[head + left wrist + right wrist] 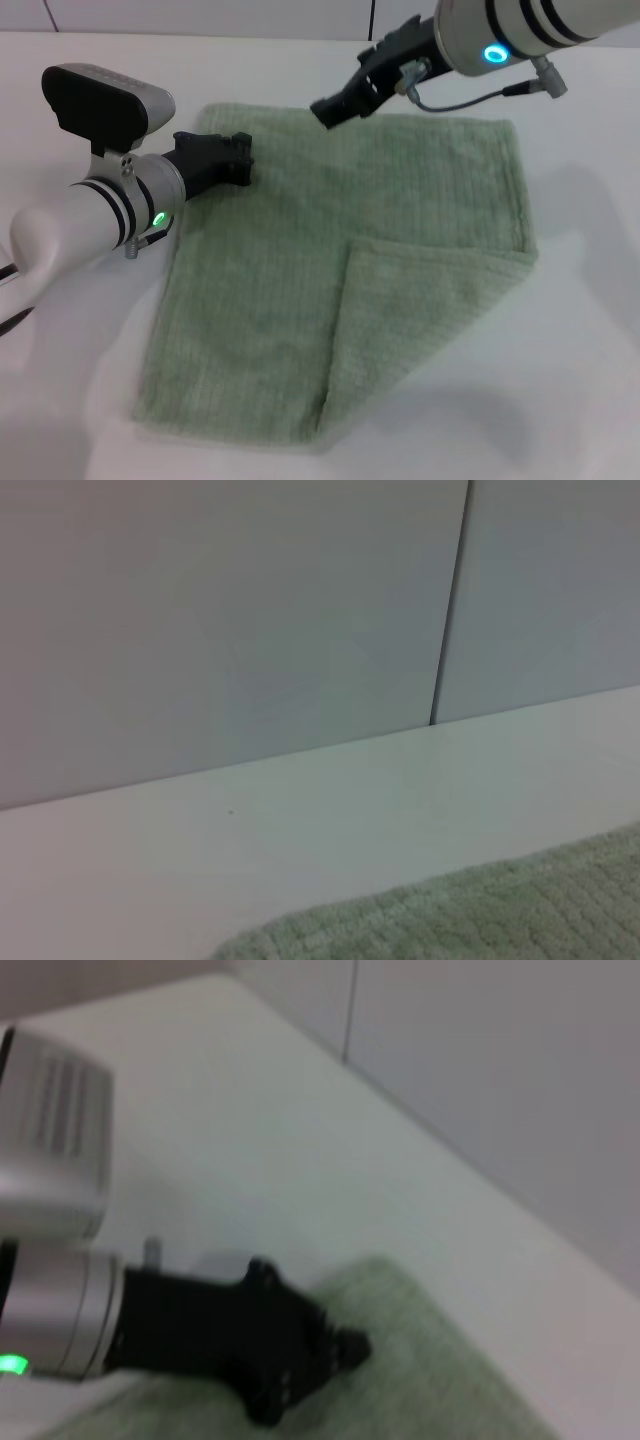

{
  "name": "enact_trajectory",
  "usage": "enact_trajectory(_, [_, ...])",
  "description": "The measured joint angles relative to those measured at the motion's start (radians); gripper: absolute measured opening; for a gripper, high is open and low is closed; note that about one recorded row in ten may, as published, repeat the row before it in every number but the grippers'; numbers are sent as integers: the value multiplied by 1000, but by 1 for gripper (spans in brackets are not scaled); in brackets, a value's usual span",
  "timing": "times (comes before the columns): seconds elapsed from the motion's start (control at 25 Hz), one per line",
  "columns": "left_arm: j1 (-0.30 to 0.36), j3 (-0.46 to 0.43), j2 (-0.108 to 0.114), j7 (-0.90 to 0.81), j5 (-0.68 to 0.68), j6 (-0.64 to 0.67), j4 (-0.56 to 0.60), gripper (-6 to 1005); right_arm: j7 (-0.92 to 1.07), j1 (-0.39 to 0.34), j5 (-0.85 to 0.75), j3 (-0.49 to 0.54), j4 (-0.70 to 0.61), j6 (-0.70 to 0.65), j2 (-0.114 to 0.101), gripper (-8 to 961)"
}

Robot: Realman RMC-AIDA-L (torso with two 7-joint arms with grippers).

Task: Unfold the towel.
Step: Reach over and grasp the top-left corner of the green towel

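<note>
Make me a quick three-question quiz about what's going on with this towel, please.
1. True or false: the towel lies fully flat, with no fold left.
2. Which corner is folded over? A) far left B) near right C) near left
3. Fill in: the left tool is over the towel's far ____ part.

Key: 1. False, a flap lies doubled over. 2. B. 3. Left; the right tool hangs over the far edge.
</note>
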Motion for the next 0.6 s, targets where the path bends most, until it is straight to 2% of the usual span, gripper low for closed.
enact_trajectory(0.4, [0,-1,1,-2,0,-1,8,-2,-50,70,34,35,77,209,1,817])
enact_trajectory(0.48, [0,-2,2,-2,0,-2,9,-2,-80,124,53,44,181,243,2,817])
enact_trajectory(0.6, [-2,-2,2,-2,0,-2,9,-2,-100,155,55,48,246,250,3,817])
